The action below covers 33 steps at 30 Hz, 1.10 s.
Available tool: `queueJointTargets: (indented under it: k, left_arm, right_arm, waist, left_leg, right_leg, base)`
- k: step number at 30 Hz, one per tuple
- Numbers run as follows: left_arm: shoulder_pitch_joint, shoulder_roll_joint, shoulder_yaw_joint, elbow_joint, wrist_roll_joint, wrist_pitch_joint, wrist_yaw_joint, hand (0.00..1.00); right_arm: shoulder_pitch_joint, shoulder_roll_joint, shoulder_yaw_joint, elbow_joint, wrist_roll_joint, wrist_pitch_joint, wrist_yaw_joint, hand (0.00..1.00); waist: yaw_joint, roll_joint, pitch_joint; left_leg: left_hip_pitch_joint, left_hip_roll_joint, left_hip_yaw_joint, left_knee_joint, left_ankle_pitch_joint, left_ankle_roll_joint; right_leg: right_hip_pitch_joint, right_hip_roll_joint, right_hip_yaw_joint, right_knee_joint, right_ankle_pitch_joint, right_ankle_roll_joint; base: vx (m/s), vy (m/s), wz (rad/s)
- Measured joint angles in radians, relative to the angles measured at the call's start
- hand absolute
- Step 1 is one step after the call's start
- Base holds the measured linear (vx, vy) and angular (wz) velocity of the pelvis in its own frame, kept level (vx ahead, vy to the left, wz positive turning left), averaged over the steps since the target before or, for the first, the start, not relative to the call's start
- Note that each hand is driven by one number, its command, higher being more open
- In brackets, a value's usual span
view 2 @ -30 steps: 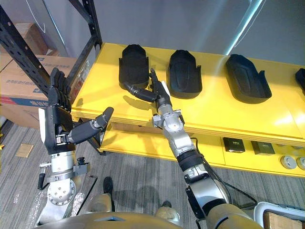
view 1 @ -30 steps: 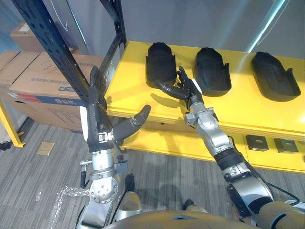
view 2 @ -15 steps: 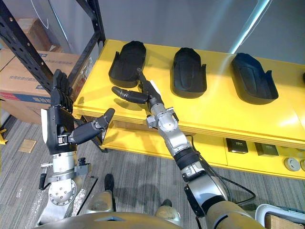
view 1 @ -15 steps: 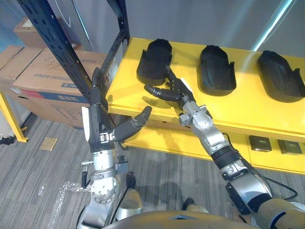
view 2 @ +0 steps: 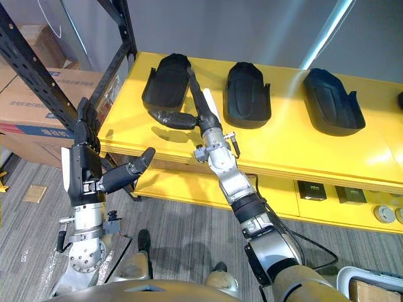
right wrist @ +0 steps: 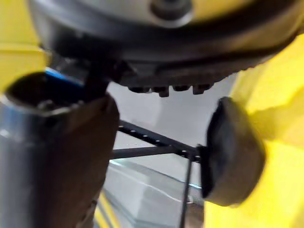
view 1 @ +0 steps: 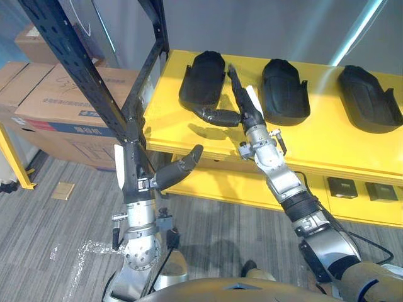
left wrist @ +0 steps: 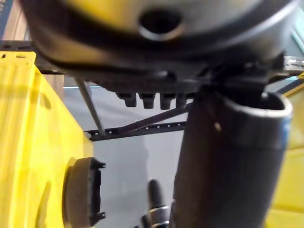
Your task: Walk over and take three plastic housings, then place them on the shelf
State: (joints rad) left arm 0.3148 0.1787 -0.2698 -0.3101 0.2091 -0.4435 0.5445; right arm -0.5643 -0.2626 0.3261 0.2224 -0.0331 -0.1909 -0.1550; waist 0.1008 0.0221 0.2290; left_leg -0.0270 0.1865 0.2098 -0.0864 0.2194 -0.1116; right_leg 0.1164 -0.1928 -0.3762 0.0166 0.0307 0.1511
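grey carpeted floor [view 1: 56, 251] across the lower left of the frame. yellow bench [view 1: 327, 141] spanning the upper centre to the right edge, with a lower yellow shelf [view 1: 220, 185] beneath its near edge. black perforated rack [view 1: 69, 56] running diagonally through the upper left, its post meeting the bench's left end. stacked cardboard boxes [view 1: 44, 100] at the left edge, behind the rack.

three black plastic housings in a row on the bench top, well apart from one another: left housing [view 1: 203, 78] at upper centre, middle housing [view 1: 284, 91] to its right, right housing [view 1: 368, 99] near the right edge.

right hand [view 1: 252, 116] at centre frame, reaching over the bench between the left and middle housings; fingers [view 1: 236, 85] straight and pointing up the frame, thumb [view 1: 217, 115] spread wide toward the near end of the left housing, nothing grasped; contact between thumb and housing impossible to judge.

left hand [view 1: 135, 170] at lower centre-left, before the bench's near left corner and apart from it; fingers straight and upright, thumb [view 1: 182, 168] angled out to the right, holding nothing.

two small dark square boxes [view 1: 340, 187] side by side on the lower shelf at the right edge.
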Motion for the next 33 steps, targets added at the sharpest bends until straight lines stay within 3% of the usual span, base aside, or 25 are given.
queueJointTargets:
  k: [4, 7, 11, 17, 26, 33]
  left_arm:
    - [0.000, 0.000, 0.001, 0.000, 0.000, 0.003, 0.014, 1.00]
    - [0.000, 0.001, 0.003, 0.000, 0.000, 0.003, 0.012, 1.00]
    - [0.002, 0.017, 0.006, 0.020, 0.012, 0.003, 0.010, 1.00]
    - [0.001, 0.017, 0.011, 0.036, 0.035, 0.004, -0.001, 1.00]
    - [0.000, 0.017, 0.010, 0.036, 0.035, 0.012, -0.002, 1.00]
    - [-0.004, 0.017, 0.002, 0.036, 0.035, 0.014, -0.004, 1.00]
  right_arm:
    - [-0.009, -0.023, 0.022, -0.081, 0.002, -0.043, 0.042, 1.00]
    - [-0.076, -0.135, 0.133, -0.081, 0.010, -0.021, 0.195, 1.00]
    - [-0.095, -0.174, 0.199, -0.035, 0.011, -0.011, 0.301, 1.00]
    - [-0.166, -0.215, 0.252, 0.061, -0.009, -0.010, 0.304, 1.00]
    - [-0.214, -0.244, 0.268, 0.139, -0.155, -0.015, 0.254, 1.00]
    - [-0.243, -0.250, 0.290, 0.206, -0.161, -0.008, 0.254, 1.00]
  waist:
    - [0.001, -0.004, -0.002]
    - [0.004, -0.008, -0.005]
    - [0.024, -0.027, -0.016]
    - [0.032, -0.032, -0.019]
    - [0.034, -0.033, -0.021]
    - [0.034, -0.032, -0.023]
  left_leg:
    - [0.001, 0.000, -0.001, -0.002, 0.000, 0.000]
    - [0.002, 0.000, -0.004, -0.003, 0.000, 0.000]
    - [0.001, 0.000, -0.008, -0.003, 0.001, 0.000]
    - [0.000, 0.000, -0.012, -0.003, 0.001, -0.001]
    - [-0.005, 0.000, -0.015, -0.003, 0.006, 0.002]
    - [-0.011, -0.001, -0.021, -0.003, 0.008, 0.003]
  right_leg:
    - [0.004, 0.000, -0.002, -0.001, 0.001, 0.000]
    - [0.006, 0.001, -0.006, -0.002, 0.001, 0.000]
    - [0.008, 0.002, -0.009, -0.002, 0.001, 0.000]
    - [0.008, 0.002, -0.013, -0.001, 0.001, -0.002]
    - [0.007, 0.002, -0.016, -0.003, 0.007, 0.000]
    - [0.006, 0.002, -0.021, -0.004, 0.008, 0.000]
  base:
    - [0.00, 0.000, 0.00]
    - [0.00, 0.000, 0.00]
    - [0.00, 0.000, 0.02]
    - [0.00, 0.000, 0.00]
    - [0.00, 0.000, 0.00]
    - [0.00, 0.000, 0.02]
